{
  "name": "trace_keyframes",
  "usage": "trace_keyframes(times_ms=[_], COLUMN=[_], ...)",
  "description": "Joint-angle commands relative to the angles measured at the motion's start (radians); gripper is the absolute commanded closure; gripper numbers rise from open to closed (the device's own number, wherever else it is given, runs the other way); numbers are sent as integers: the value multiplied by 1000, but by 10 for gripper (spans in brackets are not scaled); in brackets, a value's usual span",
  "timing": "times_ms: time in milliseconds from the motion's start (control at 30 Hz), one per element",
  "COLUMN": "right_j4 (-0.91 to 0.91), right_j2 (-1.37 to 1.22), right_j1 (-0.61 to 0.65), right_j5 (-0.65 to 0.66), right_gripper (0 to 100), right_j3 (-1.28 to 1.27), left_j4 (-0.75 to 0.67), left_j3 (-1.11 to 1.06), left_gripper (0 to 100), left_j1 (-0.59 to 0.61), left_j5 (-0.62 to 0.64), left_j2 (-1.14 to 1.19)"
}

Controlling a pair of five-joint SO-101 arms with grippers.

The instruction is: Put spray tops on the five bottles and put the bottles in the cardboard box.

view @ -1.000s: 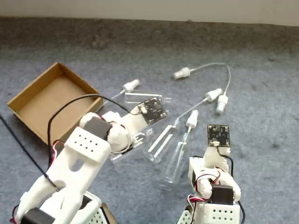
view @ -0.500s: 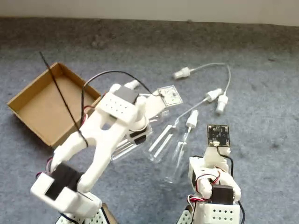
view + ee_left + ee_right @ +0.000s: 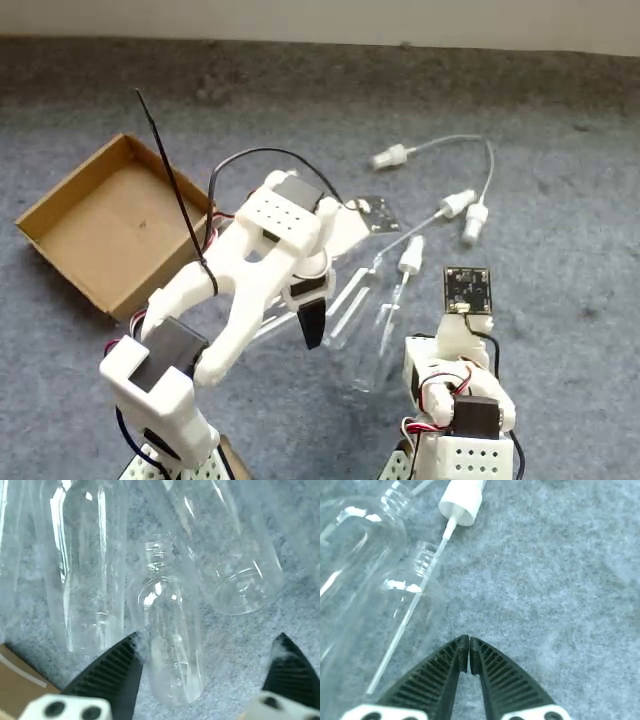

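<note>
Several clear bottles without tops lie side by side on the grey carpet; two of them (image 3: 345, 302) (image 3: 378, 345) show in the high view. My left gripper (image 3: 200, 677) hangs open just above them, its jaws on either side of one small bottle (image 3: 170, 640) lying between two larger ones (image 3: 85, 565) (image 3: 225, 545). Its black finger (image 3: 310, 325) points down at the pile. White spray tops with tubes (image 3: 390, 157) (image 3: 458, 203) (image 3: 410, 255) lie beyond. My right gripper (image 3: 469, 652) is shut and empty, beside a bottle (image 3: 405, 625) with a spray top (image 3: 462, 500) whose tube lies across it.
The open cardboard box (image 3: 60, 200) sits at the back left, close to the left arm's cable. The right arm (image 3: 460, 400) stands at the near edge. Bare carpet stretches to the right of the spray tops.
The left arm has swung out over the bottle pile and tipped its gripper down toward the bottles. The right arm has not moved.
</note>
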State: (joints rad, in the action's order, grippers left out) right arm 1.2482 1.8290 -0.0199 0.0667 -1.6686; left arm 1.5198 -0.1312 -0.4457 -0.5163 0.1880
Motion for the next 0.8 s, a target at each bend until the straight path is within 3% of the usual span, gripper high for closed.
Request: trace_keyframes(times_ms=[0,467,767], right_j4=[2,2,2], right_j2=[8,8,8], right_j1=[-12,-12,-12], right_j5=[11,11,11], right_gripper=[993,993,993], right_j3=[-131,-131,-131], left_j4=[-2,-123,-316], left_j3=[36,7,-174], left_gripper=[656,659,659], left_j1=[-4,90,91], left_j5=[8,-46,-80], left_j2=[-7,-1,-2])
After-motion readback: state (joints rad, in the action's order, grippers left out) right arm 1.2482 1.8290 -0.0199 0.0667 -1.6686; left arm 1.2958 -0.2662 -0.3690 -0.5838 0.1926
